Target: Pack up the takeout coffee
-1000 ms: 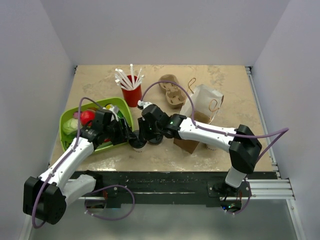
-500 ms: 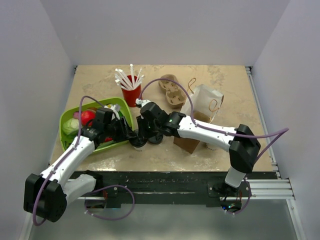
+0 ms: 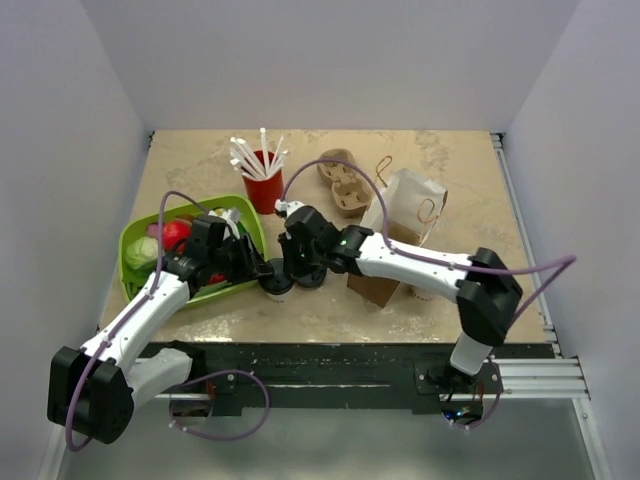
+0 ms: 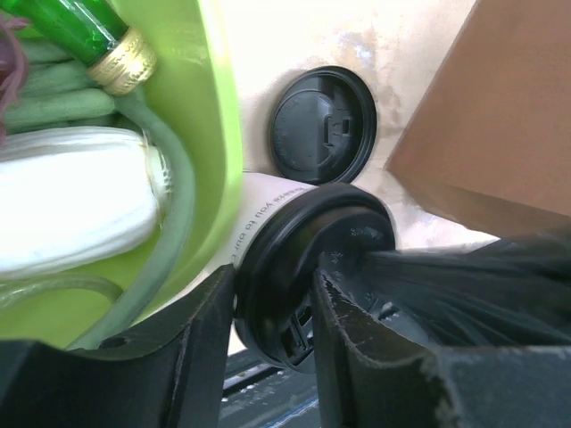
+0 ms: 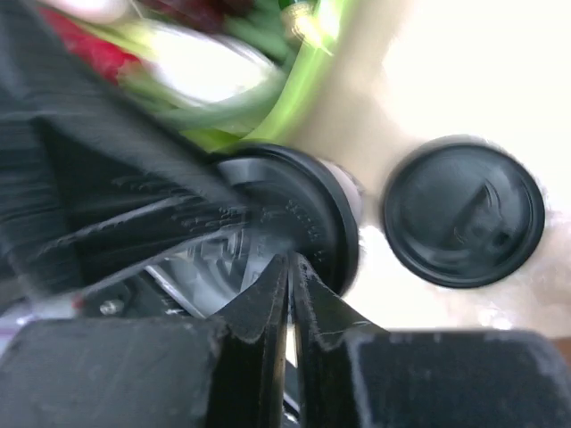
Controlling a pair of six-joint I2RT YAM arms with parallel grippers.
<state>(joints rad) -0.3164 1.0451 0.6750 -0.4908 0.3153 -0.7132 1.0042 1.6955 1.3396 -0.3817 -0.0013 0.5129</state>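
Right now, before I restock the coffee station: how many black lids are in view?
2. One lid sits on the white cup beside the green bin; the other lid lies loose on the table next to it. More may be hidden.

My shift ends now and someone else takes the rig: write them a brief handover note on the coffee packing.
Left gripper: jaws closed around the takeout coffee, which stands on the table beside the green basket.
Right gripper: jaws shut, tips on its lid.
Loose black lid lies next to it; brown bag beyond.
Done: cup lidded. Left: cup not yet packed, probably into the bag.
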